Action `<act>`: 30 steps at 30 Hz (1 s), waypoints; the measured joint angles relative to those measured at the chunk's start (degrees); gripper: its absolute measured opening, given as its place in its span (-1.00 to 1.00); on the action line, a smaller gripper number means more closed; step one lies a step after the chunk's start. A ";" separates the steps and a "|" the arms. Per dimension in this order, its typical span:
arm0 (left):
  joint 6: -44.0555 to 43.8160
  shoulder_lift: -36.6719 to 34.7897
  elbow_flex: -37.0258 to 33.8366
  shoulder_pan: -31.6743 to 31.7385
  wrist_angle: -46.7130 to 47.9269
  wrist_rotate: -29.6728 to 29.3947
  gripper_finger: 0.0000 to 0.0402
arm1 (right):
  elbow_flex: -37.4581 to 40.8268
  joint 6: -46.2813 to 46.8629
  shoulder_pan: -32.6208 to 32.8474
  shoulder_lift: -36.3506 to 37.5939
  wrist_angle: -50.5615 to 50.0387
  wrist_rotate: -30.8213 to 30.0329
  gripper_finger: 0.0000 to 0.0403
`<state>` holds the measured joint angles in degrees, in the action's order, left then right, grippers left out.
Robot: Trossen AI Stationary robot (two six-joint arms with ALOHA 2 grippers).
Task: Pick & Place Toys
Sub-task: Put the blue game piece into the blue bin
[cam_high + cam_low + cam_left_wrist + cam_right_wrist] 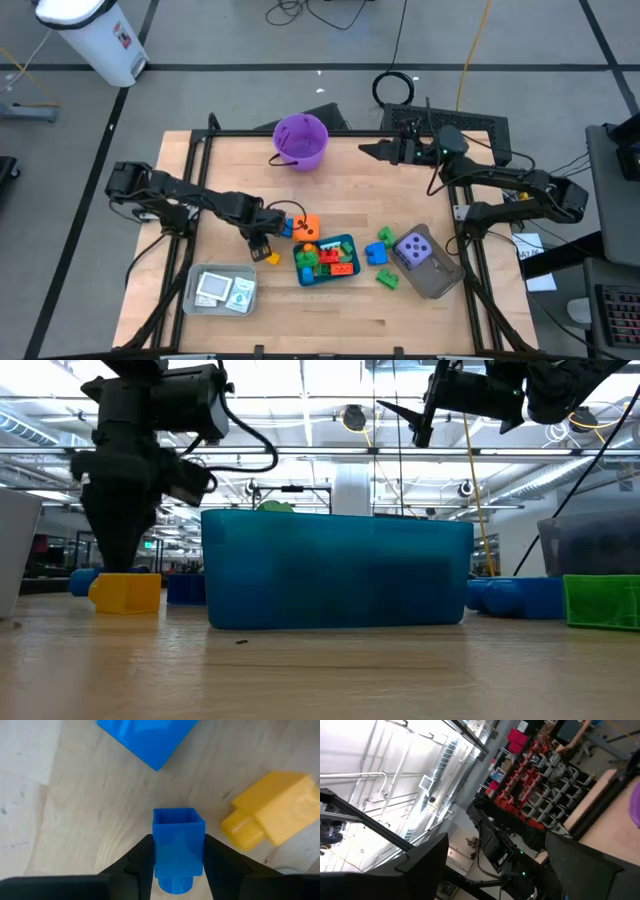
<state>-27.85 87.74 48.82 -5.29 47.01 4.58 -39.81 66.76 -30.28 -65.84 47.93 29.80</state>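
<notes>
The left gripper (pixel 178 865) sits low over the table, left of the teal tray (pixel 345 273), its 2 fingers closed on a small blue brick (pixel 178 847). A yellow brick (pixel 272 810) lies just beside it — a skewed lift could knock it or let the blue brick slip. The right gripper (pixel 372 151) waits open, raised at the far edge.

Grey floor (pixel 230 40) crossed by dark lines; white bin (pixel 95 35) at far corner; cables (pixel 330 12) trailing. Ceiling pipes and strip lights (pixel 300 420) overhead. Shelving with red bins (pixel 540 785)
</notes>
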 joint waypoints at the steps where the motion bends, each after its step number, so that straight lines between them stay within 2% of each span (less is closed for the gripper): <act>1: -0.57 -0.55 0.00 0.35 0.01 0.09 -0.29 | 0.00 0.00 0.00 0.00 0.64 -0.08 0.61; 6: -2.00 -5.22 0.00 2.43 -0.14 1.76 -0.26 | -0.03 -2.40 1.45 0.00 6.84 -0.39 0.61; 9: -2.93 -9.17 0.02 4.51 -2.35 5.22 -0.25 | -1.24 -9.12 5.01 0.00 6.88 0.55 0.61; 12: -4.80 -12.84 0.02 7.06 -6.93 11.20 -0.27 | -3.61 -19.51 9.63 0.00 2.38 0.72 0.61; 16: -10.18 -16.30 0.04 10.99 -17.93 21.74 -0.26 | -8.81 -37.14 15.16 0.02 -13.88 0.74 0.61; 19: -16.07 -17.49 0.04 13.12 -29.28 27.50 -0.25 | -13.70 -50.30 18.43 -0.36 -27.62 0.42 0.61; 22: -22.11 -17.33 0.13 14.81 -41.23 32.64 -0.27 | -17.90 -60.72 21.33 -1.75 -36.68 0.29 0.61; 25: -28.61 -15.92 0.15 16.24 -52.30 36.98 -0.28 | -21.25 -66.60 23.91 -3.88 -37.96 0.26 0.61; 30: -39.35 -12.79 0.13 17.56 -67.87 41.50 -0.24 | -24.71 -70.00 26.34 -7.54 -38.41 0.33 0.61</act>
<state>-67.20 74.95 48.95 12.27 -20.86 46.07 -64.52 -3.24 -3.94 -73.38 9.52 30.13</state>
